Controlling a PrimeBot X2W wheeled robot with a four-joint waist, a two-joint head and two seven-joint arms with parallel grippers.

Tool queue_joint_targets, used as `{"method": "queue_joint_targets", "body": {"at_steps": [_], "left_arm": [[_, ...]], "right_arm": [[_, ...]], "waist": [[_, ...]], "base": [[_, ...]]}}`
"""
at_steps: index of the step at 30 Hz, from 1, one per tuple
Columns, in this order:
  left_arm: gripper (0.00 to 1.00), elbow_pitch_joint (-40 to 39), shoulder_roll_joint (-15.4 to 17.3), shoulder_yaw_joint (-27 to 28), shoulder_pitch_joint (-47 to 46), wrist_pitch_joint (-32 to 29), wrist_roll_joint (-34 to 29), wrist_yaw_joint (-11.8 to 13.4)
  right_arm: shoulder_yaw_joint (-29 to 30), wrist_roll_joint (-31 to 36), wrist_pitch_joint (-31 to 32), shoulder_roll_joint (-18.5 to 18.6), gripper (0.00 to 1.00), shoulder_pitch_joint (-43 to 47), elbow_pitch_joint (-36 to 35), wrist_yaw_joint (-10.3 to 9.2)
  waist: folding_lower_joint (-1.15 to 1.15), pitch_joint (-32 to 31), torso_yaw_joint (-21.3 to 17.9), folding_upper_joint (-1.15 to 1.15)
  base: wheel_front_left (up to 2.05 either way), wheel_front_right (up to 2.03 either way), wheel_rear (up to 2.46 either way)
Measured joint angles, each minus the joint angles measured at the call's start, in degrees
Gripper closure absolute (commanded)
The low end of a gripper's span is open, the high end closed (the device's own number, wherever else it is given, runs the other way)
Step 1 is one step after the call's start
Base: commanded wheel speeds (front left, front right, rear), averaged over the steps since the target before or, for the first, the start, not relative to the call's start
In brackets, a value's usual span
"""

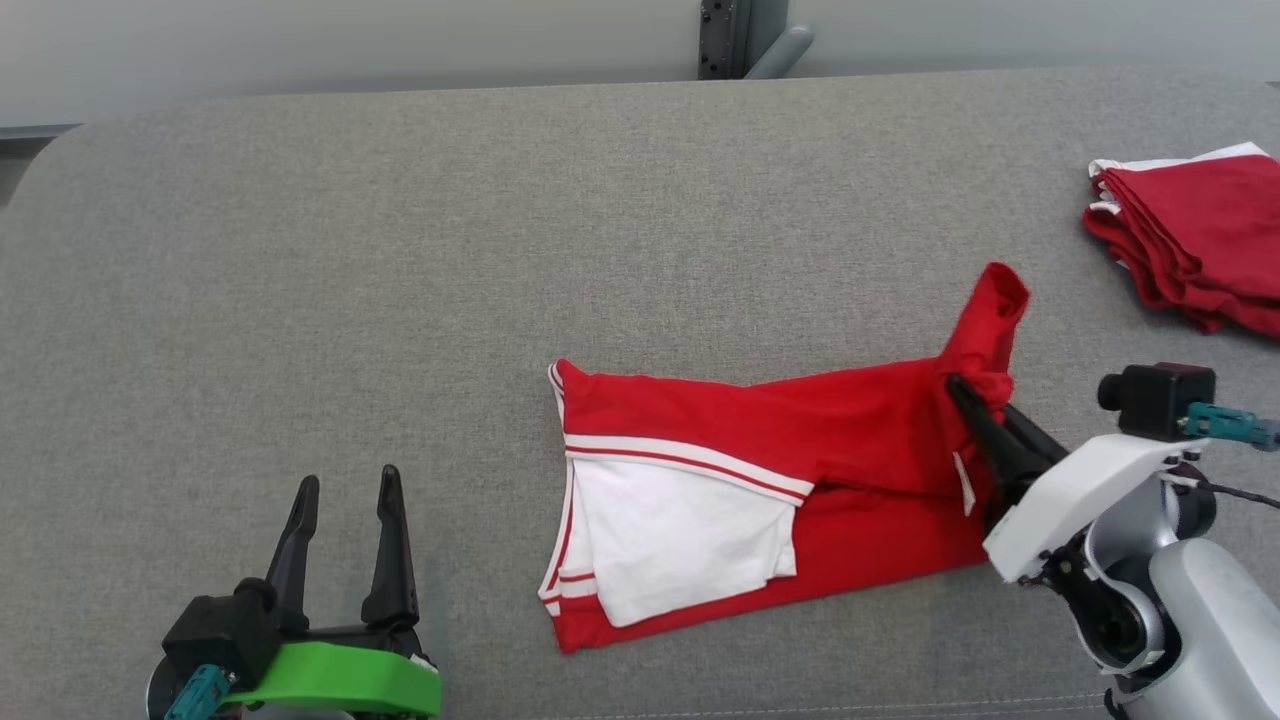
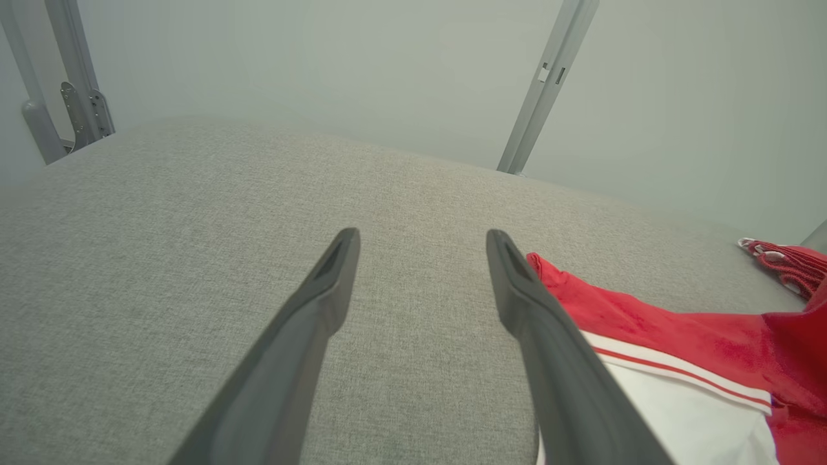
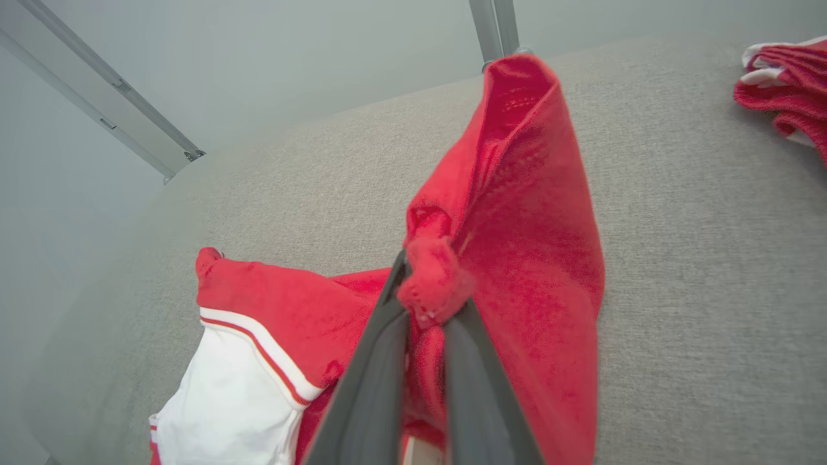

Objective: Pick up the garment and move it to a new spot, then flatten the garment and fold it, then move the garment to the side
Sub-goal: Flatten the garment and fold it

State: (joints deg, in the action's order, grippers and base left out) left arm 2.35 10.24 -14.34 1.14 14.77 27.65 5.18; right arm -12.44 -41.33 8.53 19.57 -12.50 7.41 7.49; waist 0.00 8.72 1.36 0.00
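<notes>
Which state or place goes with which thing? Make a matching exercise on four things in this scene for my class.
Things:
1. left gripper
2. right gripper
3. garment
4. folded pile

States:
A. stacked at the far right
B. open, holding nothing
C. shut on red cloth
D. partly folded, one end lifted

Pairs: 1-B, 2-C, 3-D, 4-A

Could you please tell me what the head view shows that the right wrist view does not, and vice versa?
Head view adds the open left tool and the whole outline of the garment. Right wrist view adds a close look at red cloth bunched in the shut right tool. Both share the garment, the red pile and the grey surface.
</notes>
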Motion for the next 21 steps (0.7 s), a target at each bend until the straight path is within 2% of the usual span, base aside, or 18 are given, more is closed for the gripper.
{"method": "queue_joint_targets", "body": {"at_steps": [6,11,16,21], "left_arm": [[0.0,-0.1,0.0,-0.1,0.0,0.0,0.0,0.1],[0.0,-0.1,0.0,-0.3,-0.1,-0.1,0.0,0.1],[0.0,0.0,0.0,-0.5,-0.2,-0.1,0.0,0.1],[0.0,0.0,0.0,-0.7,-0.4,-0.1,0.0,0.1]], "right_arm": [[-7.4,-0.4,1.4,-2.2,1.0,0.1,-5.5,0.0],[-13.7,-1.1,2.2,-4.4,1.0,-2.0,-6.1,0.0],[-18.9,-1.5,1.9,-6.9,1.0,-5.2,-2.7,0.0],[-22.2,-1.7,0.5,-8.5,1.0,-8.2,3.5,0.0]], "waist": [[0.0,-0.2,1.8,0.0],[0.0,-0.4,3.4,0.0],[0.0,-0.6,5.1,0.0],[0.0,-0.7,6.9,0.0]], "base": [[0.0,0.0,0.0],[0.0,0.0,0.0],[0.0,0.0,0.0],[0.0,0.0,0.0]]}}
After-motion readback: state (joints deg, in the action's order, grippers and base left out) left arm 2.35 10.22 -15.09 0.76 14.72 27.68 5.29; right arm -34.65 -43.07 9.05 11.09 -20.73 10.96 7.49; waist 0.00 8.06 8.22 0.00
